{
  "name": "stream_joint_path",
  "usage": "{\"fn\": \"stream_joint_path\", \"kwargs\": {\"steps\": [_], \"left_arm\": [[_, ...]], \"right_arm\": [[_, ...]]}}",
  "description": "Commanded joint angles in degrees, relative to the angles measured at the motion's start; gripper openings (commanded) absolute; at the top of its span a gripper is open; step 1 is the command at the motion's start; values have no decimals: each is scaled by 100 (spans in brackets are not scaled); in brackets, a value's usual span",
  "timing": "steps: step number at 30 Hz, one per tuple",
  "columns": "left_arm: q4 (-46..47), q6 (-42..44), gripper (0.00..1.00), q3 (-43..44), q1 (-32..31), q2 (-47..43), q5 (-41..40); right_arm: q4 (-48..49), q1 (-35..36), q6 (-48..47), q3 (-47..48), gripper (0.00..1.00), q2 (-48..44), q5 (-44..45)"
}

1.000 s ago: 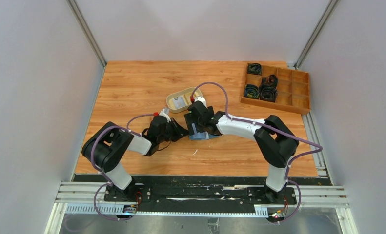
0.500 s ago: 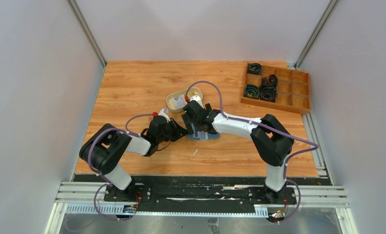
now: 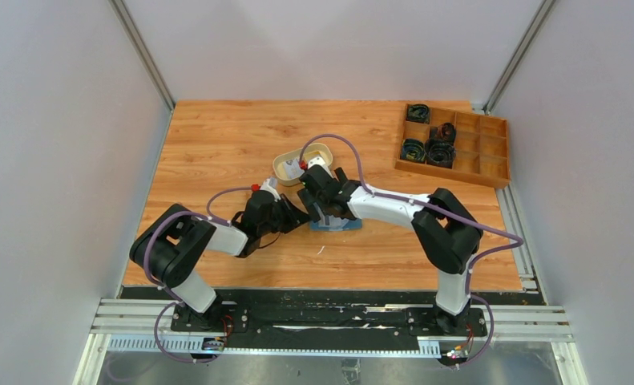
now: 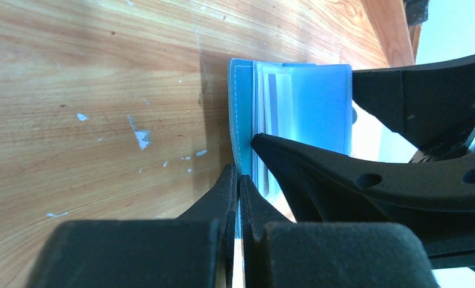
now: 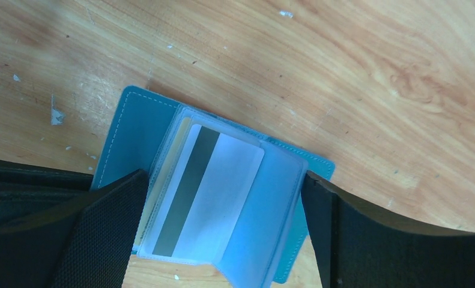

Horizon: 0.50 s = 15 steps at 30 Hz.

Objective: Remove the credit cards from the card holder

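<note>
On the scuffed wooden surface (image 5: pixel 355 66) the card holder (image 5: pixel 130 135) lies open near the middle, with a stitched teal cover and glossy clear sleeves. The left gripper (image 4: pixel 238 195) is clamped shut on its cover edge. The right gripper (image 5: pixel 223 195) hangs wide open, empty, astride it. Best pinch the thin striped card (image 5: pixel 229 162) by its end and slide it out flat.

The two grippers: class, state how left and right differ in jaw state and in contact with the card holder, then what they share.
The left gripper is shut, pinching the cover edge of the card holder; the right gripper stands wide open. The left grips it; the right only straddles it. Both sit low at that holder.
</note>
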Motion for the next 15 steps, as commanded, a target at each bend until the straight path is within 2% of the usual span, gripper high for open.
{"fn": "stream_joint_path", "kwargs": {"steps": [1,5,8,11,15], "left_arm": [[201,134,0,15,-4,-16,-46],[201,173,0,46,-4,85,-9],[201,231,0,38,-4,89,-30],[161,278,0,44,-6,103,-56],[100,331,0,55,-5,141,-70]], "right_arm": [[-174,-58,-861,59,100,-391,540],[331,-66,-963,-131,100,-937,451],[860,-103,-682,-634,100,-1377,-33],[1399,-331,-68,-1338,100,-1718,-1117],[2342,-789,836,-2121,100,-1677,-2800]]}}
